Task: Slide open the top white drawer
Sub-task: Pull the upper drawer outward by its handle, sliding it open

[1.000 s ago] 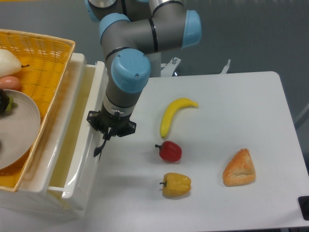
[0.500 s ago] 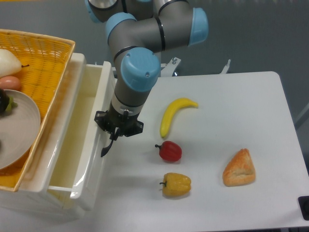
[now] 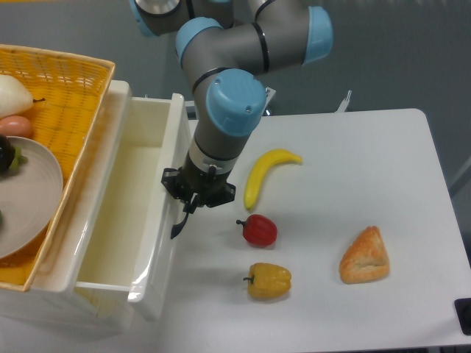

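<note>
- Where the cabinet stands at the left, top white drawer point(image 3: 140, 213) pulled well out over the white table point(image 3: 353, 169), its hollow inside open to view and bare.
- Front panel of the drawer seen edge-on as a tall glossy cream wall, running from upper middle down toward the lower left.
- Curved black handle point(image 3: 179, 224) sticking out from that front panel on the table side.
- Pincer point(image 3: 193, 200) of the grey and light-blue arm point(image 3: 232, 95) pointing down, right at the top of the handle and seemingly clamped on it; fingers too dark and small to make out singly.
- Yellow wicker basket point(image 3: 70, 84) on top of the cabinet at far left, overhanging the drawer's back edge.
- Inside the basket, a pale round plate point(image 3: 29, 198), with a white vegetable, a pinkish one and a dark one partly cut off at the left edge.
- On the table right of the pincer, a yellow banana point(image 3: 265, 173), lying slantwise, apart from the arm.
- Below the banana, a small red bell pepper point(image 3: 259, 230), and below that a yellow bell pepper point(image 3: 269, 281); the two near each other, not touching.
- Further right, a golden triangular pastry point(image 3: 366, 256), well apart from the peppers.
</note>
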{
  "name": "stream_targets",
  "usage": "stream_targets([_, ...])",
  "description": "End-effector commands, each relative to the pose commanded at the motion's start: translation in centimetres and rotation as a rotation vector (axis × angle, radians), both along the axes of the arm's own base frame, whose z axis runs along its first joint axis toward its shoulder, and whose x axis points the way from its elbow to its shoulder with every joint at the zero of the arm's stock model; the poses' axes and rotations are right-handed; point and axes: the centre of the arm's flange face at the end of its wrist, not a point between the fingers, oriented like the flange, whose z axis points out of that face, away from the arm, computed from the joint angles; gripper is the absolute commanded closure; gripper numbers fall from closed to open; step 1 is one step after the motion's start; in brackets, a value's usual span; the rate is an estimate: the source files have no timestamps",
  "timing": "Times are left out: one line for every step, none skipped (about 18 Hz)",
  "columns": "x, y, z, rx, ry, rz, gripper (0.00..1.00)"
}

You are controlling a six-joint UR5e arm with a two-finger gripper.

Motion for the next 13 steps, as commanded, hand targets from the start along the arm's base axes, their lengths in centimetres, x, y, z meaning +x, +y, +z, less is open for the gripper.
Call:
stream_targets([-0.1, -0.1, 0.0, 0.0, 0.002, -0.001, 0.82])
stream_targets([-0.5, -0.3, 0.0, 0.001, 0.001, 0.003, 0.82])
stream_targets([-0.7, -0.4, 0.0, 0.002, 0.002, 0.006, 0.82])
stream_targets([-0.9, -0.5, -0.1, 0.001, 0.003, 0.008, 0.82])
stream_targets([-1.2, -0.7, -0.1, 0.001, 0.003, 0.014, 0.82])
stream_targets([-1.2, -0.7, -0.1, 0.002, 0.004, 0.014, 0.82])
stream_targets([-1.3, -0.7, -0.2, 0.001, 0.003, 0.013, 0.82])
stream_targets([-1.7, -1.0, -0.2, 0.003, 0.005, 0.007, 0.82])
stream_targets([-1.9, -1.1, -0.2, 0.005, 0.006, -0.001, 0.82])
stream_targets([-2.0, -1.2, -0.2, 0.006, 0.007, -0.004, 0.82])
stream_targets([-2.2, -1.3, -0.2, 0.005, 0.006, 0.001, 0.82])
stream_targets([-2.3, -1.4, -0.2, 0.005, 0.006, 0.001, 0.82])
stream_targets([-2.3, -1.4, -0.2, 0.005, 0.006, 0.001, 0.82])
